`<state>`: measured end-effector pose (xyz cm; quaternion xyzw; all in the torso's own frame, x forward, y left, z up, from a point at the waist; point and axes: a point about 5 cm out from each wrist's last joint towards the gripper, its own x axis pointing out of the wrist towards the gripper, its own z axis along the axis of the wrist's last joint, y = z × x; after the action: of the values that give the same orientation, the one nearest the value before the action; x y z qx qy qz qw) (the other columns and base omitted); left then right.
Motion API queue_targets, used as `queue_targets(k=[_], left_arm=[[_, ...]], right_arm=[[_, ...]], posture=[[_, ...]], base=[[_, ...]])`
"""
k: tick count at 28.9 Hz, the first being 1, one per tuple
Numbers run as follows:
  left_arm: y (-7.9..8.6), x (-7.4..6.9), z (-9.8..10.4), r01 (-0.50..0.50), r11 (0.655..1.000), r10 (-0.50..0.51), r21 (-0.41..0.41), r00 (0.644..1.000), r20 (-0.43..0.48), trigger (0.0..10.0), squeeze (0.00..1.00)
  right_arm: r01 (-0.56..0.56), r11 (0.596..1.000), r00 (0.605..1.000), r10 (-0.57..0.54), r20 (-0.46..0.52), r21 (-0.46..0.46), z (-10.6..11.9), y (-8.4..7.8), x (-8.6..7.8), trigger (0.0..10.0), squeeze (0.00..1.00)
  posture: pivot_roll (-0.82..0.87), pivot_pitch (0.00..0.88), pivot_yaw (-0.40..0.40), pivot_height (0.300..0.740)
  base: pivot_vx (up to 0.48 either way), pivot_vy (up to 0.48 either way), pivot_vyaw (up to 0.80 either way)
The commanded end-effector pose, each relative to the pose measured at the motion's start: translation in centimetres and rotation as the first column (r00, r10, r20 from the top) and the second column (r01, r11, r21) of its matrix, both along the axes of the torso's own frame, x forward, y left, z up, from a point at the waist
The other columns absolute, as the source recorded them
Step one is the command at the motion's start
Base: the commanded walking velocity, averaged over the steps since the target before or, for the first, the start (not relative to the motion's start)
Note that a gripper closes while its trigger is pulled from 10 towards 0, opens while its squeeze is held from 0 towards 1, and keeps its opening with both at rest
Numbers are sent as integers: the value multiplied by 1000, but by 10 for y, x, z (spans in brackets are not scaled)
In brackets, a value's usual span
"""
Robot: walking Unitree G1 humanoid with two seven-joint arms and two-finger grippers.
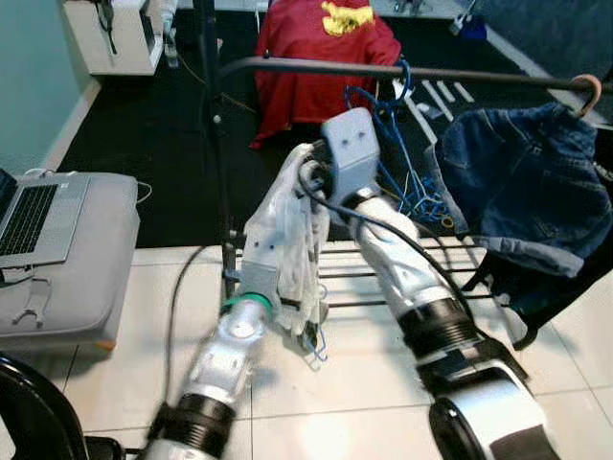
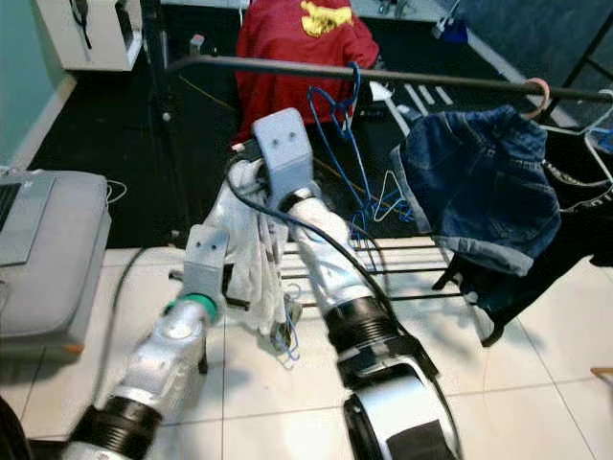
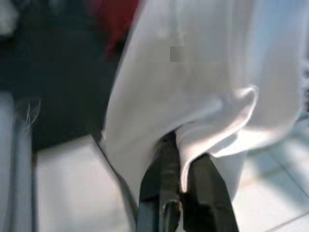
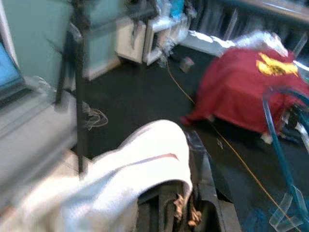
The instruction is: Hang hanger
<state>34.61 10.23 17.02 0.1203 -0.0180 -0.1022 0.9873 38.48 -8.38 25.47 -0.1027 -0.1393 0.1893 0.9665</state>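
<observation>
A white garment (image 1: 287, 225) hangs bunched between my two raised arms, below the dark rack rail (image 1: 479, 75). A thin blue hanger wire (image 1: 320, 347) pokes out under its lower end. My left gripper (image 3: 182, 153) is shut on a fold of the white cloth (image 3: 193, 87). My right gripper (image 4: 190, 164) reaches in from above, its wrist housing (image 1: 350, 151) just under the rail; the cloth (image 4: 140, 164) drapes over its fingers, which look shut on it. Several empty blue hangers (image 1: 397, 144) dangle from the rail just right of my right wrist.
A pair of denim shorts (image 1: 522, 182) hangs at the rail's right end. A red garment (image 1: 316, 57) lies behind the rack. The rack's upright post (image 1: 215, 144) and lower bars (image 1: 354, 278) stand close ahead. A laptop (image 1: 29, 216) rests on a grey case (image 1: 86, 278) at left.
</observation>
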Motion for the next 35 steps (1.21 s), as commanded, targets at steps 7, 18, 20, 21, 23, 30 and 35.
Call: queue_targets(k=[7,18,20,21,23,30,35], left_arm=[[29,-25,54,399,884,-436,243,891,125,10000,0],[11,-30,68,498,770,-582,399,804,120,10000,0],[10,-32,69,504,757,-593,416,797,115,10000,0],[9,-33,69,507,748,-600,428,792,110,10000,0],[12,-27,73,445,767,-555,462,822,129,10000,0],[36,1,96,118,933,-216,341,939,268,10000,0],[40,3,101,77,966,-149,248,946,289,10000,0]], right_arm=[[-28,992,996,18,-82,-123,-49,-39,-24,10000,0],[-65,994,998,62,-33,-86,-52,-34,-39,10000,1000],[-70,994,997,68,-30,-84,-53,-34,-40,10000,1000],[-78,994,997,77,-20,-77,-52,-34,-42,10000,1000],[-143,985,990,141,-26,-98,-56,-31,-50,10000,1000],[-221,971,972,213,-96,-87,-62,-32,-67,10000,1000],[-180,981,979,172,-111,-68,-67,-38,-72,10000,1000]], posture=[[-113,143,45,740],[-123,140,68,740],[-122,142,67,740],[-121,143,68,740],[-120,147,67,740],[-124,152,66,740],[-130,163,65,740]], base=[[0,0,0],[0,0,0],[0,0,0],[0,0,0],[0,0,0],[0,0,0],[0,0,0]])
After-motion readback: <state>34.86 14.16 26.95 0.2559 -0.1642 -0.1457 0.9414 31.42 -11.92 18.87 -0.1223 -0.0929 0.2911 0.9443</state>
